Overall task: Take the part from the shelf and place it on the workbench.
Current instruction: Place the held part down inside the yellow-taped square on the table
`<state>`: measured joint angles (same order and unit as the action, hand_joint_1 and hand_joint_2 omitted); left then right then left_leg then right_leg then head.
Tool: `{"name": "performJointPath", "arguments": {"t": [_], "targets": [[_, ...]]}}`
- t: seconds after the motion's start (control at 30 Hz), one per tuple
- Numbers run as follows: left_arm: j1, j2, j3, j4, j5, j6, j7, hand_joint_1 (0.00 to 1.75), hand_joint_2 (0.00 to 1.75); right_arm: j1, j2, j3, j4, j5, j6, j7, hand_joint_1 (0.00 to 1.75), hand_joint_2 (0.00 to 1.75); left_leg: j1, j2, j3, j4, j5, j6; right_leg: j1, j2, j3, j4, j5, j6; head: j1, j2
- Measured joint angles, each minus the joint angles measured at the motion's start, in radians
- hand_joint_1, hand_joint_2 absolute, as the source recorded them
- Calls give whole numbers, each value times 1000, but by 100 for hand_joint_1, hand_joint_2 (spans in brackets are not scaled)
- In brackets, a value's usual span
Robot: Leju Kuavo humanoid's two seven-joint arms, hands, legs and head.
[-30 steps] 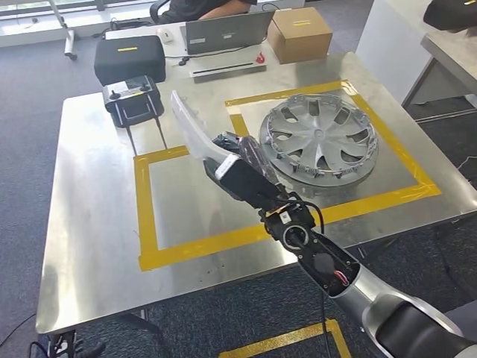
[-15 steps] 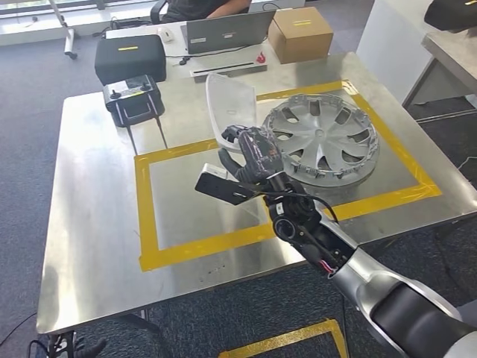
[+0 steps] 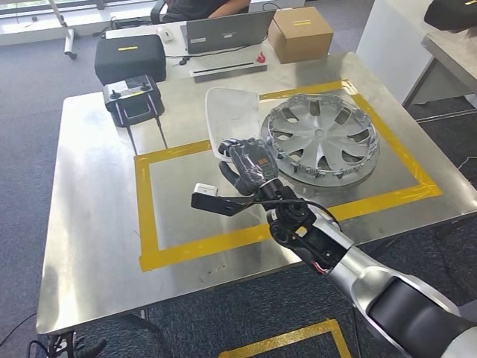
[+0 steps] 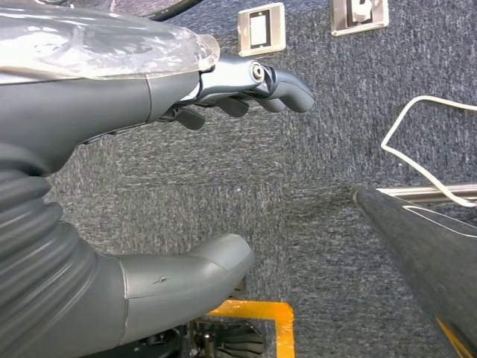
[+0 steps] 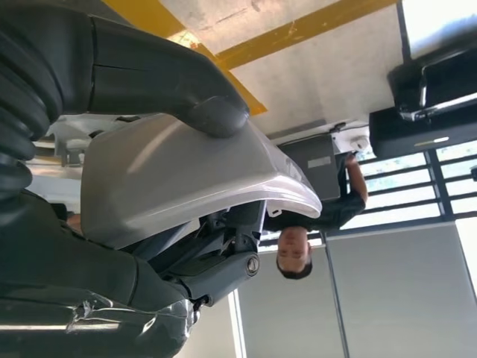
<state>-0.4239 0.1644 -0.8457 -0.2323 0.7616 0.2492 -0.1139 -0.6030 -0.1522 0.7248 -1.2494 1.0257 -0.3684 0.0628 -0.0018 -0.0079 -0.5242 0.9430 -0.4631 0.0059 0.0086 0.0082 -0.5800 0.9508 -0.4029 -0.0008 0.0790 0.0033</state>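
Observation:
The part (image 3: 230, 115) is a pale silver-white curved plastic shell. My right hand (image 3: 250, 164) grips it by its lower edge and holds it tilted above the workbench (image 3: 95, 224), over the back edge of the left yellow-taped rectangle (image 3: 145, 216). In the right wrist view the thumb (image 5: 168, 82) presses on the shell (image 5: 185, 175) and the fingers sit beneath it. My left hand (image 4: 112, 104) hangs over grey carpet, its fingers (image 4: 264, 78) held apart from the thumb with nothing between them.
A silver hubcap (image 3: 320, 139) lies in the right taped square, close to the held part. At the table's back stand a controller (image 3: 133, 97), a black case (image 3: 129, 58), a laptop (image 3: 228, 31) and a cardboard box (image 3: 299, 32). A person (image 3: 197, 7) sits behind them.
My right hand has turned, so the part swung from edge-on and pointing back-left to broad face showing. It has also sunk a little toward the table. The hubcap has not moved.

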Motion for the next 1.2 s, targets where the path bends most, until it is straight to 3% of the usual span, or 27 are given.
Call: {"name": "performJointPath", "arguments": {"t": [0.8,0.93,1.1,1.2], "targets": [[3,4,0,0,12,8,-31,0,175,83,7,132,58,-20,32,-64,175,175,0,0,0,0,0,0,0,0,0,0,0,0,0,0],[5,4,0,0,13,11,-32,0,175,96,16,151,59,-20,32,-68,0,0,0,0,0,0,0,0,0,0,0,0,0,0,0,0],[6,2,0,0,11,3,-33,0,175,96,40,166,77,-24,9,-81,0,0,0,0,0,0,0,0,0,0,0,0,0,0,0,0],[6,0,0,0,10,-2,-32,0,44,91,54,173,88,-28,1,-86,0,0,0,0,0,0,0,0,0,0,0,0,0,0,0,0]]}}
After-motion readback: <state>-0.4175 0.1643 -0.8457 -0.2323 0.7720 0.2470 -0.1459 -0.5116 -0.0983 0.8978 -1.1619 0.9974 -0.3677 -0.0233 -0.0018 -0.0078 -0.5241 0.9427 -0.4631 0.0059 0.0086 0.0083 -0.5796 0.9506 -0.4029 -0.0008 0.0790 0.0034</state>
